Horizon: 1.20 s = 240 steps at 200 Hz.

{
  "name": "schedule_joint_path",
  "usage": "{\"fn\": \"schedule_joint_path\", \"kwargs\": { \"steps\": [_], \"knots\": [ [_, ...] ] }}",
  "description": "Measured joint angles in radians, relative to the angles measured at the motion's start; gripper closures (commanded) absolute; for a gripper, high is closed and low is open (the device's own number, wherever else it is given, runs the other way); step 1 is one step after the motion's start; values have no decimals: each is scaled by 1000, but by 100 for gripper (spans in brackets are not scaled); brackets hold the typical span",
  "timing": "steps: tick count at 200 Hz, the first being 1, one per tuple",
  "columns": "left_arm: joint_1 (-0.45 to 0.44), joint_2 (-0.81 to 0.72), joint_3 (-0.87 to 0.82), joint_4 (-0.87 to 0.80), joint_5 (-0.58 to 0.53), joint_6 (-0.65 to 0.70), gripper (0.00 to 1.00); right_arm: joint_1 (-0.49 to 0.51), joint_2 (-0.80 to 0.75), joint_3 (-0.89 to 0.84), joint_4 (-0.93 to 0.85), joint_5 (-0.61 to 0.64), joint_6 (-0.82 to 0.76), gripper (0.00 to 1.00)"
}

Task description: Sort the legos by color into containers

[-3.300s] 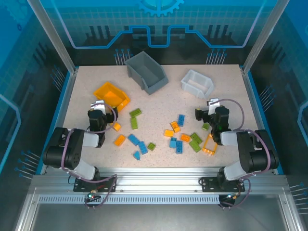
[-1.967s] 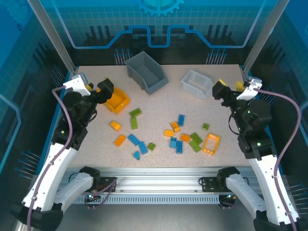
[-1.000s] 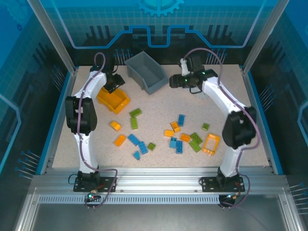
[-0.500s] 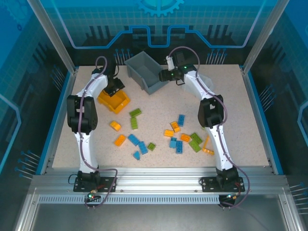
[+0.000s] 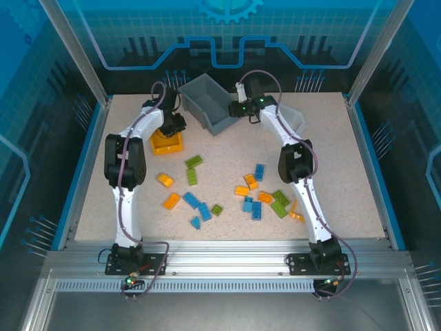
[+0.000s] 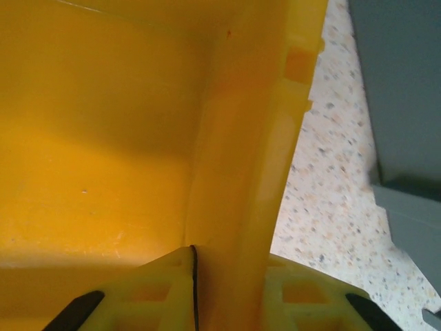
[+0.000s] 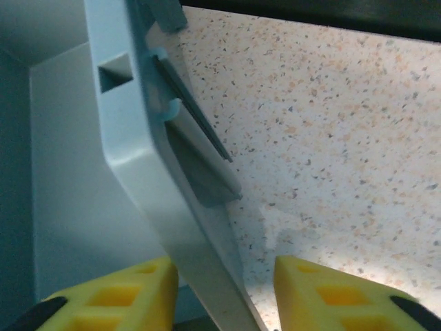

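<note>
The left gripper (image 6: 227,286) is clamped on the near side wall of the yellow-orange bin (image 6: 103,138). A pad presses each face of the wall, with no gap visible on either side. Beyond the fingers the bin's floor looks bare. To the gripper's right lies a strip of table (image 6: 331,193), and then the grey bin (image 6: 400,103), close by.

The right gripper (image 7: 224,276) straddles the rim of that grey bin, its jaws narrowed but not yet closed. The left pad is against the inner face, while a sliver of table shows between the right pad and the outer face.

The legos (image 5: 255,200) lie loose on the table, well behind both grippers and toward the arm bases. The white bin (image 5: 298,121) sits beneath the right arm.

The step in hand looks like taking hold of the bins to draw them back toward the bricks. To do it well:
- The right gripper should close fully on the wall before it pulls, or the rim may slip out.
- Both bins should slide flat rather than lift by one wall, which would tip them.
- The two bins are near neighbours, so they should move on diverging paths.
- Each bin should stop short of the scattered bricks so that none get ploughed aside.
</note>
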Motion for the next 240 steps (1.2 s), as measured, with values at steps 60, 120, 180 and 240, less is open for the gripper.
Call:
{"fn": "schedule_joint_path", "kwargs": {
  "steps": [60, 120, 180, 240],
  "knots": [
    [-115, -109, -190, 121, 6, -21, 86, 42, -138, -235, 59, 102, -18, 94],
    [-191, -254, -397, 217, 29, -72, 87, 56, -526, -864, 225, 230, 72, 99],
    [-206, -319, -486, 253, 48, -76, 90, 91, -821, -1289, 317, 309, 194, 99],
    [-200, -279, -378, 159, 23, -38, 90, 133, -876, -1374, 346, 345, 252, 100]
  ]
}}
